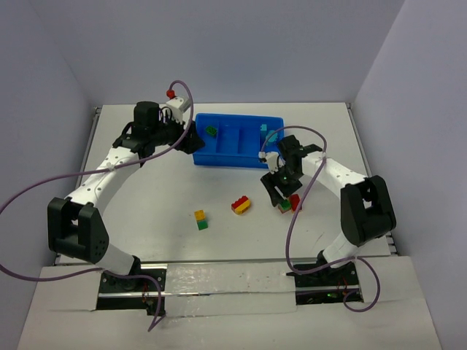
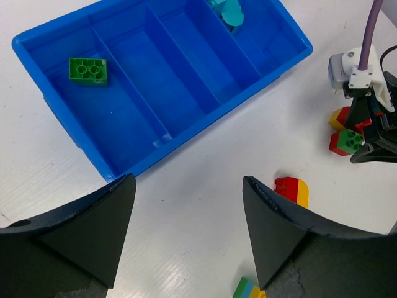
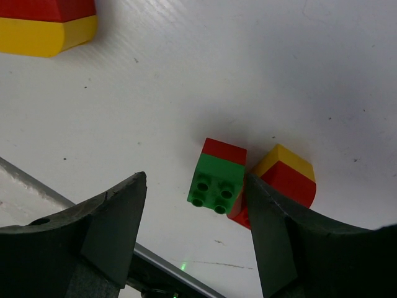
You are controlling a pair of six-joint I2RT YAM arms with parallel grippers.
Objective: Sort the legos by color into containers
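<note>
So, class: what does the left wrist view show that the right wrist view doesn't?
Left wrist only: the blue tray, holding a green brick and a teal brick. Right wrist only: a pale strip along the table's edge. Both: the green-and-red pair, the red-and-yellow pair beside it, a lone red-and-yellow pair, and the white table.

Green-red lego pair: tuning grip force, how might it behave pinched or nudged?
Probably rigid: the green-red lego pair looks like hard plastic. Blocky faces suggest sliding, not rolling. It seems to touch the red-yellow lego; a nudge likely shifts both.
</note>
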